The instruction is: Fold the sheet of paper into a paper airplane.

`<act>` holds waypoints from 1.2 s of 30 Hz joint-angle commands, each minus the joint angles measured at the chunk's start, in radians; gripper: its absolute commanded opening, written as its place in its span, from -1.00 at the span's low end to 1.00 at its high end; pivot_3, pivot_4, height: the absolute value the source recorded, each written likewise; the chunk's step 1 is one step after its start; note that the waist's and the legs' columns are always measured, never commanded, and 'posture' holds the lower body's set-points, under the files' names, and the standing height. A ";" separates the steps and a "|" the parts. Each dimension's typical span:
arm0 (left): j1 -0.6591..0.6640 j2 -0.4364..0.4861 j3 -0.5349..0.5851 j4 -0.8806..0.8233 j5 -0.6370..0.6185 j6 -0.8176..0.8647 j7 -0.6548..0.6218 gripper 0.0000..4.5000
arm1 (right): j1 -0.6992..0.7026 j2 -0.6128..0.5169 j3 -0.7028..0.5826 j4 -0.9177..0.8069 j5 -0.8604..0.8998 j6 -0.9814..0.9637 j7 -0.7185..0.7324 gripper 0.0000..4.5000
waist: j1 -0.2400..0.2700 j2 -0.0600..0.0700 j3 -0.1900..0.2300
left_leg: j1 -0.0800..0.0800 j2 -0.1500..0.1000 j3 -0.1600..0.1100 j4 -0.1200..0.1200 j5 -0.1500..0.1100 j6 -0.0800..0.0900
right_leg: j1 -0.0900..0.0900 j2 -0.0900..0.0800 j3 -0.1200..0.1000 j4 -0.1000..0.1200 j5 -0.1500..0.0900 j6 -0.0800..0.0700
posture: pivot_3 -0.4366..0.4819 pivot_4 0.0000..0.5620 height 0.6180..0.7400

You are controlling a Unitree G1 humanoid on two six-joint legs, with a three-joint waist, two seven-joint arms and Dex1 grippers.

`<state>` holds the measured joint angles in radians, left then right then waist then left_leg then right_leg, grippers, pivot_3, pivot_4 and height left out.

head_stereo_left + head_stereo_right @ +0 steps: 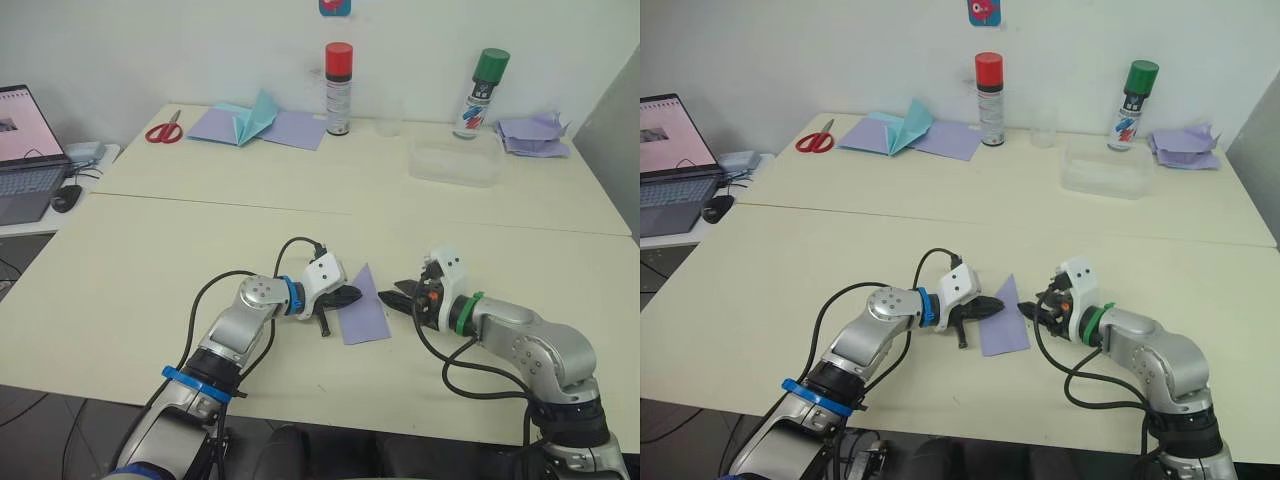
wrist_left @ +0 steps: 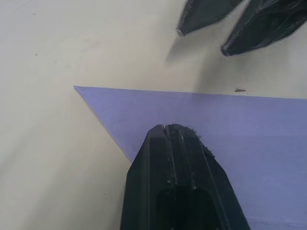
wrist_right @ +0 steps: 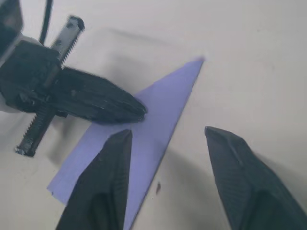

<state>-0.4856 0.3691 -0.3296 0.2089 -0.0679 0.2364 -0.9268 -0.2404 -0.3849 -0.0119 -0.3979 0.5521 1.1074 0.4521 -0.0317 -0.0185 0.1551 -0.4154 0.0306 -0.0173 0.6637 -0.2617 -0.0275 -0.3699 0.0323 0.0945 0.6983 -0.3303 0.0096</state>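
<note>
The left gripper [image 2: 165,128], fingers pressed together, is laid on the left part of the sheet of paper [image 1: 363,310], folded to a point, near the table's [image 1: 150,270] near edge. The right gripper [image 3: 168,136] is held spread just right of it.

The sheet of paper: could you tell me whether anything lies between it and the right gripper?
Nothing visible does. The right gripper, fingers open, sits just beside the sheet of paper, with bare table between them. The left gripper presses on the sheet from the other side.
</note>
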 commanded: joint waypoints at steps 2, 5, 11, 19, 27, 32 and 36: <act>0.040 0.019 -0.014 0.017 0.025 0.043 0.002 -1.00 | -0.006 0.013 -0.001 -0.004 0.030 0.046 -0.009 0.03 | -0.002 0.000 0.000 | 0.000 0.000 0.000 0.000 0.000 0.000 | 0.000 0.000 0.000 0.000 0.000 0.000 | -0.05 -0.47 1.00; 0.046 0.018 -0.013 0.003 0.025 0.053 0.001 -1.00 | -0.018 0.035 0.012 0.020 0.028 0.086 -0.028 0.03 | -0.003 0.000 0.000 | 0.000 0.000 0.000 0.000 0.000 0.000 | 0.000 0.000 0.000 0.000 0.000 0.000 | -0.05 -0.47 1.00; 0.059 0.019 -0.003 -0.021 0.021 0.069 0.006 -1.00 | -0.032 0.075 0.025 0.020 0.058 0.177 -0.043 0.03 | -0.005 0.000 -0.001 | 0.001 0.000 0.000 0.000 0.000 0.000 | 0.000 0.001 0.000 0.000 0.000 0.000 | -0.05 -0.47 1.00; 0.095 0.012 -0.008 -0.060 0.024 0.089 0.028 -1.00 | -0.042 0.157 0.008 0.043 0.088 0.271 -0.062 0.03 | -0.012 0.001 -0.004 | 0.001 0.001 -0.002 -0.001 0.000 0.000 | 0.000 0.001 -0.001 0.000 0.000 0.000 | -0.05 -0.47 1.00; 0.095 0.010 -0.009 -0.064 0.022 0.096 0.036 -1.00 | -0.058 0.194 -0.039 0.078 0.080 0.286 -0.089 -0.72 | -0.016 0.000 -0.007 | 0.001 0.001 -0.003 -0.002 0.000 0.000 | 0.000 0.001 -0.002 0.000 0.000 0.000 | -0.05 -0.47 1.00; 0.085 0.008 -0.009 -0.049 0.024 0.089 0.034 -1.00 | -0.064 0.213 -0.065 0.091 0.083 0.299 -0.104 -1.00 | -0.018 0.000 -0.007 | 0.001 0.000 -0.004 -0.002 0.000 0.000 | 0.000 0.001 -0.002 0.000 0.000 0.000 | -0.05 -0.47 1.00; 0.074 0.004 -0.011 -0.036 0.024 0.083 0.032 -1.00 | -0.071 0.236 -0.094 0.106 0.073 0.300 -0.128 -1.00 | -0.019 -0.001 -0.009 | 0.001 0.000 -0.004 -0.002 0.000 0.000 | 0.000 0.001 -0.002 0.000 0.000 0.000 | -0.05 -0.47 1.00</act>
<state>-0.4249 0.3698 -0.3085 0.1318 -0.0688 0.2976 -0.8881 -0.3102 -0.1692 -0.1064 -0.3174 0.6116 1.3916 0.3269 -0.0502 -0.0197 0.1465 -0.4144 0.0311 -0.0210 0.6620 -0.2617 -0.0274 -0.3695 0.0337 0.0927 0.6982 -0.3305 0.0099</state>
